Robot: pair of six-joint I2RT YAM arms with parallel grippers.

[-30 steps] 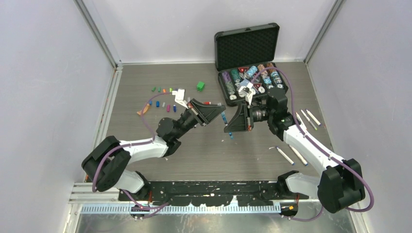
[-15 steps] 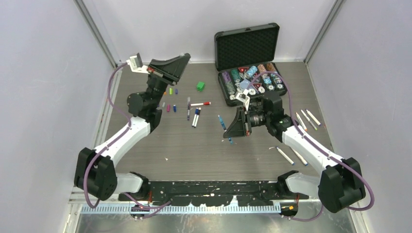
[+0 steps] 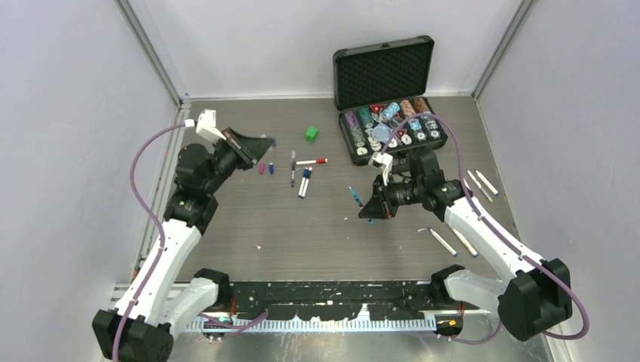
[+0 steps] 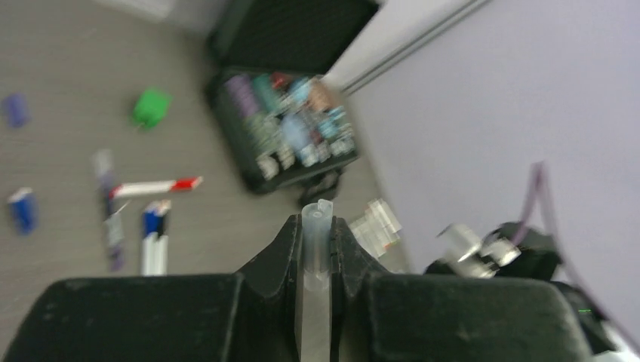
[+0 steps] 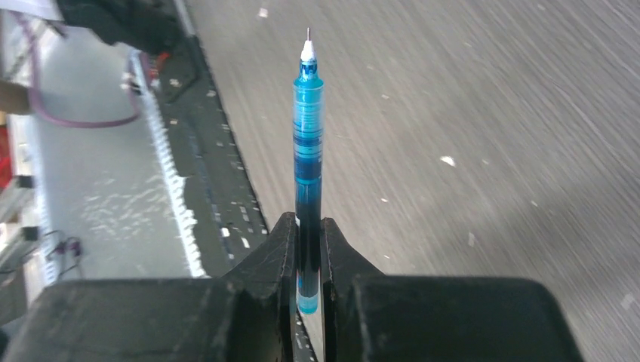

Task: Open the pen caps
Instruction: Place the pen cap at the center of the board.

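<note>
My left gripper [image 3: 266, 141] hovers over the table's left rear, shut on a pale translucent pen cap [image 4: 317, 226] that sticks out past the fingertips. My right gripper [image 3: 364, 210] is at centre right, shut on the tail end of a blue pen [image 5: 308, 143]; its bare tip [image 5: 307, 34] points away from the jaws. The pen also shows in the top view [image 3: 353, 196]. Four more pens, red-tipped [image 3: 311, 161], purple [image 3: 293, 167], blue and black [image 3: 305, 182], lie at mid-table. Purple [image 3: 261, 168] and blue [image 3: 271, 168] caps lie below the left gripper; other caps are hidden behind it.
An open black case [image 3: 385, 72] with poker chips [image 3: 392, 124] stands at the back right. A green cube [image 3: 311, 133] lies to its left. More pens [image 3: 443, 241] lie by the right edge [image 3: 483, 183] and near the right arm.
The grippers were close together at mid-table a second ago. My left arm swung away to the left rear, carrying the cap. My right gripper drifted slightly nearer with the blue pen.
</note>
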